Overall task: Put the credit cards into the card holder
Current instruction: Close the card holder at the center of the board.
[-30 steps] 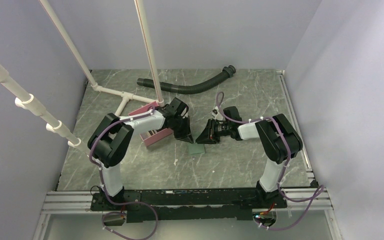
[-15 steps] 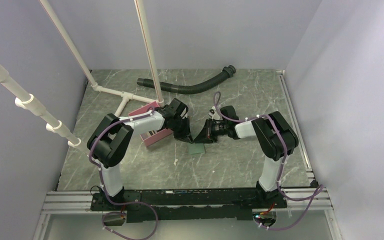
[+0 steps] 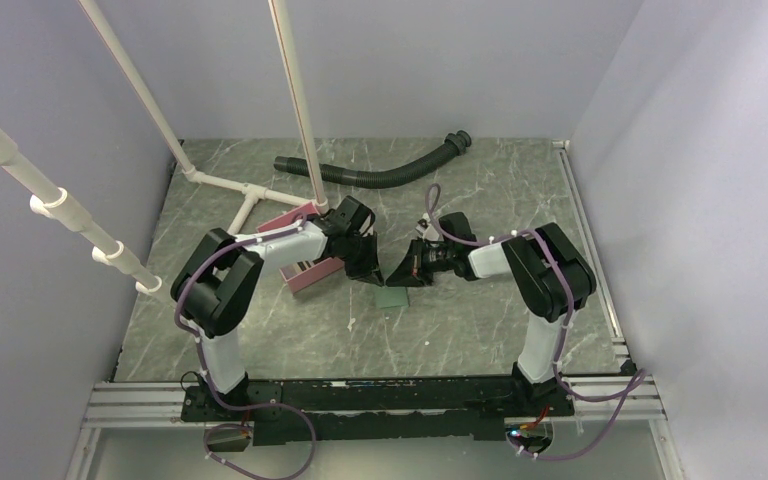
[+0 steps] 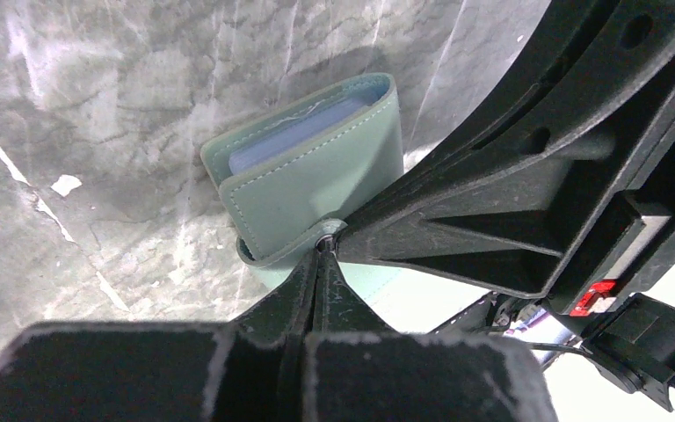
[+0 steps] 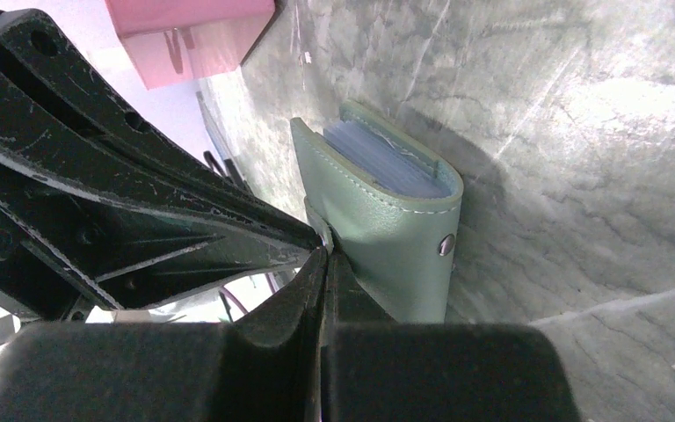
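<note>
The card holder (image 3: 394,298), a light green-blue stitched sleeve, sits mid-table. In the left wrist view the card holder (image 4: 316,189) stands partly raised, with pale blue layers inside it. It also shows in the right wrist view (image 5: 387,233), with a metal snap on its cover. My left gripper (image 4: 321,251) is shut, and its tips pinch the holder's edge by the snap. My right gripper (image 5: 323,253) is shut on the same edge from the other side. The two grippers meet tip to tip, left gripper (image 3: 373,272) against right gripper (image 3: 392,278). No loose credit card is in view.
A pink open-topped box (image 3: 300,262) stands just left of the left gripper and shows in the right wrist view (image 5: 193,31). A black ribbed hose (image 3: 380,172) lies at the back. White pipes (image 3: 250,195) rise at the back left.
My right gripper has moved left toward the left gripper until the tips meet over the card holder. The holder has shifted slightly left. The left arm has barely moved.
</note>
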Motion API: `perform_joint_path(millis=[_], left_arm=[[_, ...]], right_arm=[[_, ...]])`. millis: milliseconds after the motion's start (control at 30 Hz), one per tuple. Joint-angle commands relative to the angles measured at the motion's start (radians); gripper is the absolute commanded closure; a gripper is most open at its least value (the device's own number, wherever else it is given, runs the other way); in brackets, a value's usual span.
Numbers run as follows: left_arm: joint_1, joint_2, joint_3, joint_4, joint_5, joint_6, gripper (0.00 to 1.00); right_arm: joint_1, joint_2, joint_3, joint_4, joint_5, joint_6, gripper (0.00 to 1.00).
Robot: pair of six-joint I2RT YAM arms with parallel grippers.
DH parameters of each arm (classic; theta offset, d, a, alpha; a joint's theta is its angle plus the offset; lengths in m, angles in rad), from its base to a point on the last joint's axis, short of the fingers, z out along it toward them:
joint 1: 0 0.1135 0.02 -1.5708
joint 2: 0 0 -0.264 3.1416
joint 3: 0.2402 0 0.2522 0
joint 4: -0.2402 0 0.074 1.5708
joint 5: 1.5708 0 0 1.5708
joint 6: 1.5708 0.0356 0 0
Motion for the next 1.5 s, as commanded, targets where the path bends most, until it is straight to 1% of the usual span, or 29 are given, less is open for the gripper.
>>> perform_joint_path(millis=[0, 333, 400, 467, 533, 667, 800, 1000, 1100, 1233, 1400, 1467], left_arm=[[0.007, -0.011, 0.016, 0.014, -0.011, 0.014, 1.0], [0.008, -0.028, 0.011, -0.021, -0.075, 0.02, 1.0], [0.009, -0.033, 0.011, -0.025, -0.083, 0.023, 0.96], [0.008, -0.038, 0.01, -0.021, -0.078, 0.026, 0.94], [0.008, -0.038, 0.013, -0.022, -0.074, 0.026, 0.93], [0.008, -0.016, 0.04, -0.034, -0.07, 0.037, 1.0], [0.002, 0.009, 0.069, -0.039, -0.047, 0.049, 1.0], [-0.009, 0.007, 0.073, -0.052, -0.058, 0.055, 1.0], [-0.009, -0.01, 0.057, -0.052, -0.069, 0.053, 1.0], [-0.009, -0.036, 0.046, -0.061, -0.093, 0.056, 1.0], [-0.009, -0.056, 0.042, -0.074, -0.108, 0.065, 1.0], [-0.009, -0.052, 0.046, -0.081, -0.11, 0.068, 1.0]], right_arm=[[0.026, -0.003, -0.036, -0.026, 0.094, -0.007, 1.0], [0.026, -0.05, -0.045, -0.037, 0.079, 0.013, 1.0], [0.026, -0.048, -0.041, -0.051, 0.084, 0.008, 1.0], [0.026, -0.056, -0.043, -0.062, 0.089, 0.004, 1.0], [0.027, -0.07, -0.035, -0.112, 0.123, -0.017, 1.0], [0.037, -0.088, 0.004, -0.269, 0.224, -0.065, 1.0], [0.053, -0.075, 0.043, -0.385, 0.327, -0.097, 1.0], [0.077, -0.033, 0.062, -0.49, 0.474, -0.129, 1.0], [0.107, -0.002, 0.085, -0.557, 0.585, -0.161, 1.0], [0.161, 0.015, 0.061, -0.575, 0.711, -0.166, 1.0], [0.183, 0.03, 0.017, -0.571, 0.742, -0.16, 1.0], [0.191, 0.023, 0.011, -0.595, 0.777, -0.165, 1.0]])
